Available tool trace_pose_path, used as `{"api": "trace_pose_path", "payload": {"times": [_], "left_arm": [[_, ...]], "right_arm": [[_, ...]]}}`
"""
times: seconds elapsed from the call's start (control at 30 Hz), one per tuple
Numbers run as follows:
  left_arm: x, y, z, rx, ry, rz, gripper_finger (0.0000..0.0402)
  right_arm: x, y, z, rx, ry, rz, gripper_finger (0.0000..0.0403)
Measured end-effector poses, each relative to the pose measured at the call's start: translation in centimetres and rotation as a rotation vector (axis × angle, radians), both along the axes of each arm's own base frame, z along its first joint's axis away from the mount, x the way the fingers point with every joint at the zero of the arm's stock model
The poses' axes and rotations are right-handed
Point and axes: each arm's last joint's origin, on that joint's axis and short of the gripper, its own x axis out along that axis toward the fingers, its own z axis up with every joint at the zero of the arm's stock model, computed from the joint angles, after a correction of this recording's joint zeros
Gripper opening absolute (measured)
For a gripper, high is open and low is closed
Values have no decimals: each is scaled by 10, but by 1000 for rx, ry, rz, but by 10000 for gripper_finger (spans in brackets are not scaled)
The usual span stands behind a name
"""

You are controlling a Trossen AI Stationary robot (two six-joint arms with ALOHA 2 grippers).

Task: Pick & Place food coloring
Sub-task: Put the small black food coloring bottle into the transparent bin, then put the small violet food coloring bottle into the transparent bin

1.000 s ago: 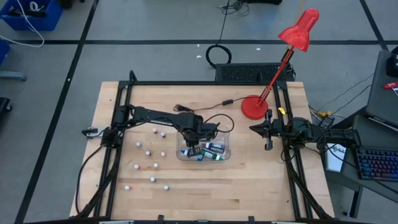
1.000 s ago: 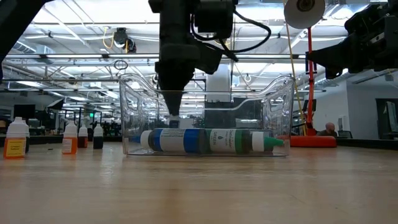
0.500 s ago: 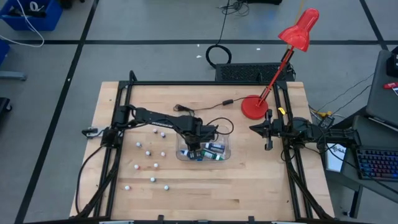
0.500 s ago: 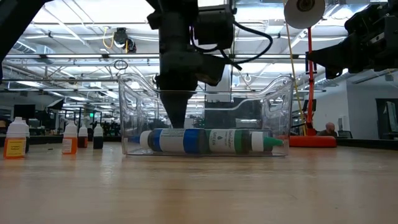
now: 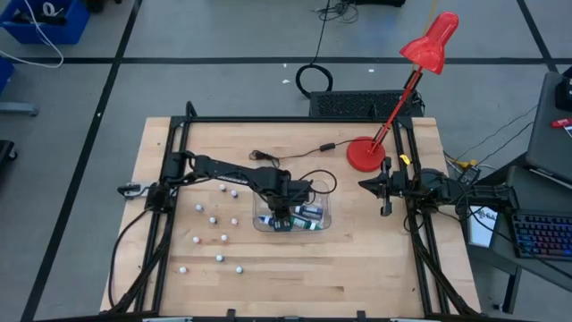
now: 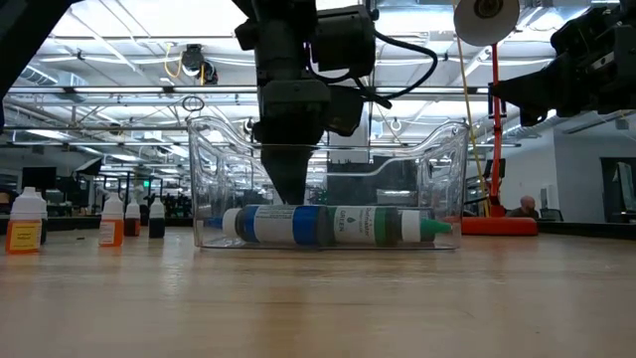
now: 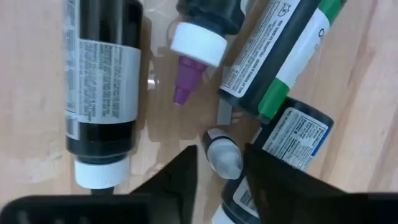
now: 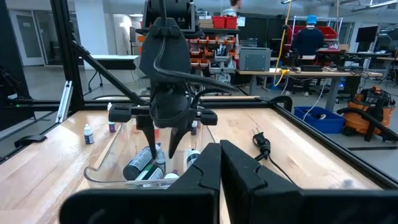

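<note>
A clear plastic tub (image 5: 323, 202) stands mid-table with several food coloring bottles (image 6: 328, 225) lying on its floor. My left gripper (image 5: 284, 215) reaches down into the tub (image 6: 437, 169), open. In the left wrist view its fingertips (image 7: 219, 160) stand on either side of a small dark bottle with a pale cap (image 7: 225, 153), which stands upright. Whether they touch it, I cannot tell. More tiny white-capped bottles (image 5: 213, 219) stand on the table left of the tub. My right gripper (image 8: 219, 163) waits shut at the table's right side (image 5: 365, 185).
In the tub lie a black bottle with a white cap (image 7: 99, 93), a purple-tipped one (image 7: 189, 74) and a green-tipped one (image 7: 292, 56). A red desk lamp (image 5: 366, 154) stands at the far right, its cord (image 5: 326, 146) behind the tub. Loose bottles (image 6: 112, 224) crowd the left.
My left gripper has sunk deeper into the tub and tipped more steeply down. Its fingertips stand wider apart in the low view than a second ago.
</note>
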Motion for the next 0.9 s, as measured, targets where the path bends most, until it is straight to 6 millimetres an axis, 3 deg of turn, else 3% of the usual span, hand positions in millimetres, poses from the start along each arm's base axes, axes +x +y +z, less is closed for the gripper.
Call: {"api": "trace_pose_path", "payload": {"times": [0.2,0.47,0.77,0.9], "left_arm": [[-1,0,5,-3,-9,16,209],[-17,10,52,54,-95,82,239],[-96,11,127,347,34,331,241],[-128,16,138,351,15,441,241]], "right_arm": [[0,0,0,0,0,0,0],[0,0,0,0,0,0,0],[0,0,0,0,1,0,0],[0,0,0,0,2,0,0]]}}
